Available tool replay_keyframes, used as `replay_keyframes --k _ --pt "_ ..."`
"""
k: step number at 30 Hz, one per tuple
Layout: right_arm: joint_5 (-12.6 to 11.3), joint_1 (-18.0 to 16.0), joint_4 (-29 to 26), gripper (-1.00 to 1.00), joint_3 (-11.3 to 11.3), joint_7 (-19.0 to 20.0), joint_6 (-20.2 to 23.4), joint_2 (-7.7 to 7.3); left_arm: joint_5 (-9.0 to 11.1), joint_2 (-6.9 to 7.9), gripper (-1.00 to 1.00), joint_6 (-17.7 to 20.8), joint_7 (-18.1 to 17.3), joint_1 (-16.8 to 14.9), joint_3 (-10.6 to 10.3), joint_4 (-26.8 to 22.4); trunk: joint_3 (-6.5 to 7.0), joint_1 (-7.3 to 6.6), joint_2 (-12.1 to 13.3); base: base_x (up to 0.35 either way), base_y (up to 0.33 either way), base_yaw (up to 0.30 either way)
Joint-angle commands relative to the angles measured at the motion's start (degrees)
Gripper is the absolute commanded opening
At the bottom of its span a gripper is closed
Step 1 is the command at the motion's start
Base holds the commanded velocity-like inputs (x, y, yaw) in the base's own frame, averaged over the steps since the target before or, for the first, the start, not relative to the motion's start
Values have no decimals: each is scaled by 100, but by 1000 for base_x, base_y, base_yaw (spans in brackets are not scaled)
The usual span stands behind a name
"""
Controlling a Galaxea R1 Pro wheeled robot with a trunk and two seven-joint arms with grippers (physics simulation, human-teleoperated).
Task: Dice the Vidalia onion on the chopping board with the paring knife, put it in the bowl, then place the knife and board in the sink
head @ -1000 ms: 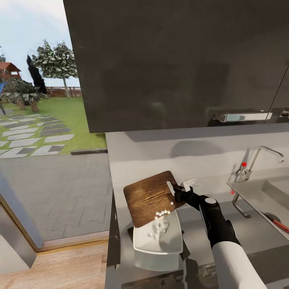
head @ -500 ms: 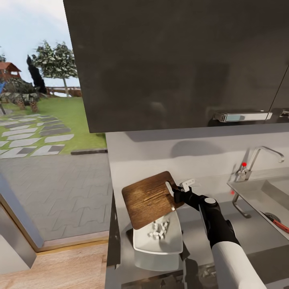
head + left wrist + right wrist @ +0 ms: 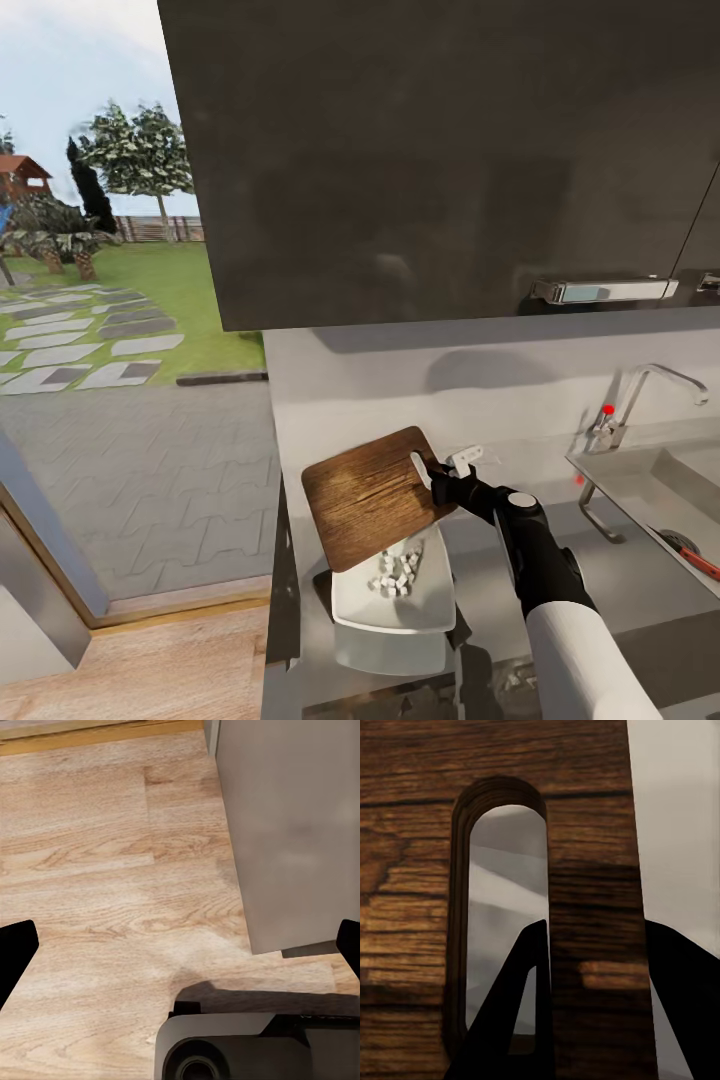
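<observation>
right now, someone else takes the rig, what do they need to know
Right gripper: shut on the board, held tilted over the bowl.
Left gripper: open, empty, pointing at the wood floor.
Diced onion lies in the bowl on the countertop.
Knife already lies in the sink.
Done: dicing, onion in the bowl, knife in the sink.
Left: carry the board to the sink and set it in.

Daylight was bright outside; my head view stayed sharp. Cabinet [image 3: 440,150] cast soft shadow on wall [image 3: 400,385]. Countertop [image 3: 640,590] gave dull reflections. Board [image 3: 585,832] sat close, slightly soft; floor [image 3: 112,870] evenly lit.
</observation>
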Motion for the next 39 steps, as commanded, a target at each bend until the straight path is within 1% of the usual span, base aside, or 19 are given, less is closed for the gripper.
replay_keyframes --k 1,5,7,8,9,12,18,21,26,32,39 --pt "22 -7 -10 -100 -29 46 30 9 34 4 100 -18 25 -5 -49 1 -14 4 -14 0 0 0" --pt "15 -7 -52 -100 -42 117 53 -10 34 4 100 -18 24 -5 -49 1 -14 4 -14 0 0 0" --pt "17 -7 -75 -100 -62 403 92 -20 34 4 100 -18 26 -5 -49 1 -14 4 -14 0 0 0" --pt "23 -7 -100 -100 -73 660 155 -26 34 4 100 -18 25 -5 -49 1 -14 4 -14 0 0 0" --pt "27 -7 -194 -100 -79 868 308 -31 34 4 100 -18 25 -5 -49 1 -14 4 -14 0 0 0" --pt "30 -7 -528 -100 -73 1057 708 -34 34 4 100 -18 25 -5 -49 4 -14 4 -14 0 0 0" --pt "42 -7 -885 -100 -80 1100 1575 -35 34 4 100 -18 24 -5 -49 8 -14 4 -14 0 0 0" --pt "47 -7 -1008 -100 -75 1100 1806 -35 34 1 100 -18 24 -5 -51 9 -14 4 -14 0 0 0" --pt "54 -7 -1068 -100 -71 1100 1897 -34 34 -5 100 -18 24 -5 -57 9 -14 4 -14 0 -47 0" --pt "57 -7 -1075 -100 -71 1100 1904 -35 34 -5 100 -18 24 -5 -58 9 -14 4 -14 -15 -221 0" --pt "57 -7 -1079 -100 -57 1100 1945 -28 34 -5 100 -18 24 -5 -58 9 -14 4 -14 -174 -256 0"
